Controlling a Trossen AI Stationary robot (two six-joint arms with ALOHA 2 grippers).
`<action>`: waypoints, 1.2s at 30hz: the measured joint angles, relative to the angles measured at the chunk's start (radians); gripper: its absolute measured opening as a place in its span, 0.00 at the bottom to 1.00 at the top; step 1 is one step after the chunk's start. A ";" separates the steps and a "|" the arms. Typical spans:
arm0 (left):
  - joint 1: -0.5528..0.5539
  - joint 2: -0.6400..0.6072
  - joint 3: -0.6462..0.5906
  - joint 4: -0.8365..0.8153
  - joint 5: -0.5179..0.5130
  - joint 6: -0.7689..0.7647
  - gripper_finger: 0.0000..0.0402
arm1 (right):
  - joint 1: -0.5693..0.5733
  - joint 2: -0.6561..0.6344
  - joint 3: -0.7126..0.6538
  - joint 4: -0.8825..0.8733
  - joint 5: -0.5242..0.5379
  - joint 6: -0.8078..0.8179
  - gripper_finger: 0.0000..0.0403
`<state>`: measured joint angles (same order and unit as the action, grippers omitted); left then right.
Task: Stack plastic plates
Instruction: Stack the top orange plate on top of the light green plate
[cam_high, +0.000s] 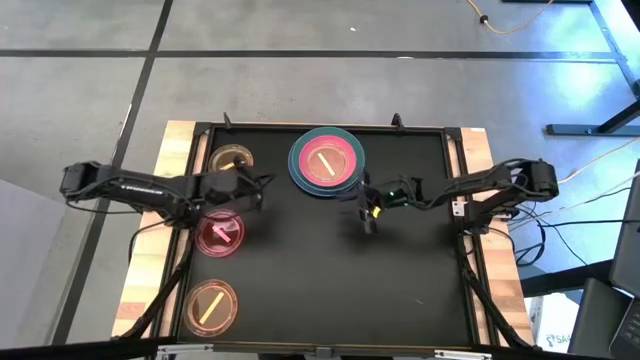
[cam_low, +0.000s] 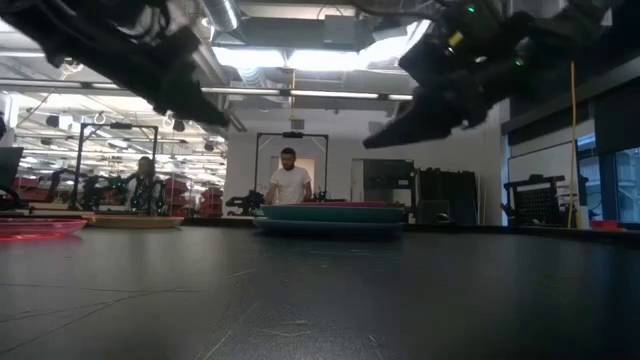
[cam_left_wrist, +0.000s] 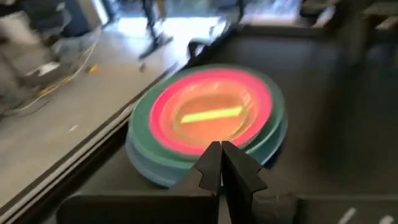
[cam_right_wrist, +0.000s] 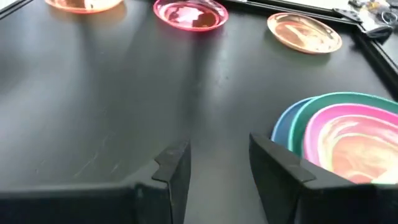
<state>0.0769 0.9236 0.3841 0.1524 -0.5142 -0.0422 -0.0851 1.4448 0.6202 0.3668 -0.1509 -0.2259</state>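
Note:
A stack of large plates (cam_high: 300, 172), blue below, then teal, then pink, stands at the table's far middle; it also shows in the low view (cam_low: 330, 216). A small translucent orange plate (cam_left_wrist: 211, 115) with a stick mark lies on top. Three small plates lie flat along the table's left side: a brownish one (cam_high: 232, 158), a red one (cam_high: 220, 234) and an orange one (cam_high: 210, 306). My left gripper (cam_left_wrist: 221, 155) is shut and hovers between the red plate and the stack (cam_high: 266, 183). My right gripper (cam_right_wrist: 217, 155) is open, above the table just near-right of the stack (cam_high: 368, 220).
The black mat (cam_high: 400, 290) lies inside a raised black frame (cam_high: 470, 250) with wooden table edges outside it. Bare mat spans the middle, near and right parts. People stand in the room beyond the far edge (cam_low: 290, 180).

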 joint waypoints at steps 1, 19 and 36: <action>0.011 0.028 0.016 -0.028 0.000 0.000 0.02 | 0.008 0.000 -0.022 0.028 0.000 -0.003 0.38; 0.156 0.194 0.051 -0.268 0.134 -0.270 0.23 | 0.186 0.000 -0.099 0.136 0.053 -0.042 0.38; 0.355 0.431 0.364 -0.901 0.107 -0.327 0.36 | 0.183 0.000 -0.099 0.103 0.109 -0.042 0.38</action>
<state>0.4323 1.3548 0.7479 -0.7485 -0.4071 -0.3697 0.0982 1.4445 0.5213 0.4694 -0.0422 -0.2680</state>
